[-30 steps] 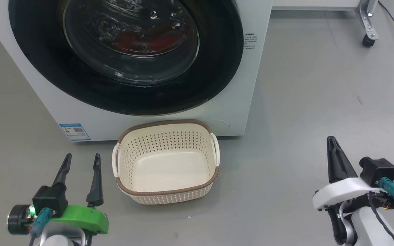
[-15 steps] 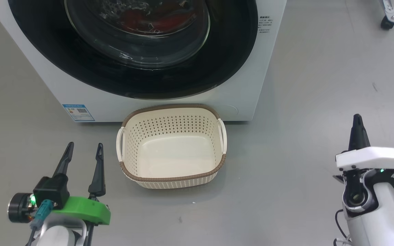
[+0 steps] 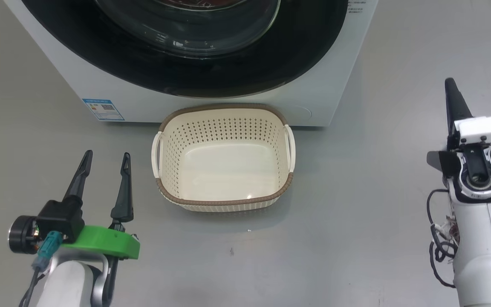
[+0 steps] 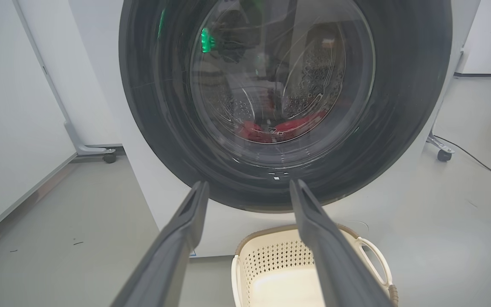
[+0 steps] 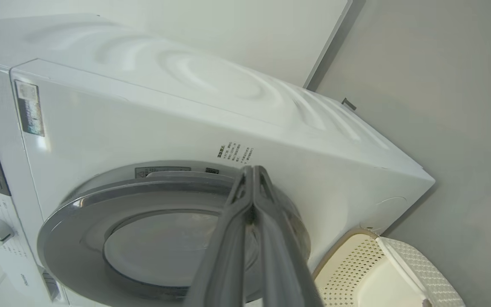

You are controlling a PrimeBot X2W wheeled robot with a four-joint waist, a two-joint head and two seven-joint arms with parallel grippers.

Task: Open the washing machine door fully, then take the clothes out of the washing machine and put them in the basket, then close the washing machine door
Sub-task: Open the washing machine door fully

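The washer (image 3: 339,76) stands on the grey floor (image 3: 377,192) at 12 o'clock in the head view, its white front facing me. The black door (image 3: 143,55) lies shut against that front, glass bulging outward. The left wrist view shows the steel drum behind the glass, with red clothes (image 4: 288,125) heaped at 6 o'clock of the window.

The basket (image 3: 224,202) sits on the floor at the middle, just beside the washer's foot, mouth up and its bare cream bottom in plain sight. Its long axis runs from 9 to 3 o'clock, with a white handle at each end.

At 8 o'clock the left pincer (image 3: 107,153) hovers with fingers spread wide, gripping nothing, pointing to 12. At 3 o'clock the right pincer (image 3: 451,85) has its fingers pressed together on nothing, also pointing to 12.
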